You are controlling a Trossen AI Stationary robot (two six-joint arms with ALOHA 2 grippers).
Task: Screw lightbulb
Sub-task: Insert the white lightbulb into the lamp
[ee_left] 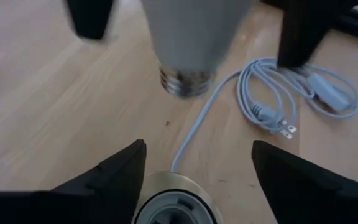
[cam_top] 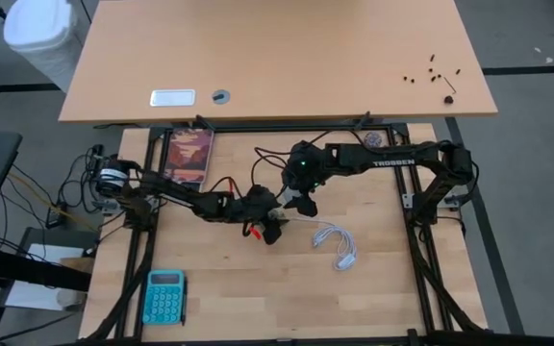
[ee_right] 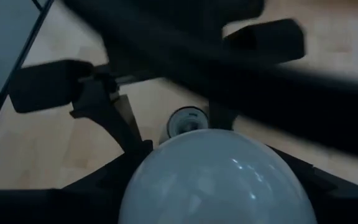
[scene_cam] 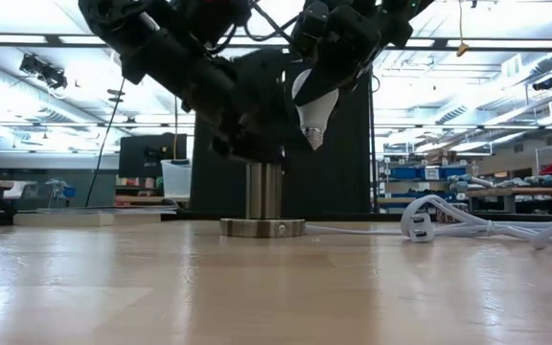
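Note:
The lightbulb (scene_cam: 314,110) is white, and its silvery screw base (ee_left: 185,81) points down. It hangs in my right gripper (scene_cam: 319,81) above the socket (scene_cam: 263,192) and a little to the side of it. The metal socket stands upright on its round disc base (scene_cam: 262,227) at mid-table. My left gripper (ee_left: 197,168) is open. Its two fingers stand on either side of the socket's top (ee_left: 174,208), just under the bulb. In the right wrist view the bulb's dome (ee_right: 213,180) fills the foreground, with the socket (ee_right: 185,121) beyond it. My right gripper pinches the bulb's rounded dome (ee_right: 143,180) between its two fingers, one on each side. The fingers come slanting down from above. The bulb is lifted clear and tilted, its screw base lowest, apart from the socket.
The socket's white cable runs to a coiled bundle with plug (cam_top: 336,244) on the table's right of the socket. A teal calculator (cam_top: 164,296) lies near the front left and a picture card (cam_top: 190,156) at the far left. A lighter desk (cam_top: 277,58) stands beyond.

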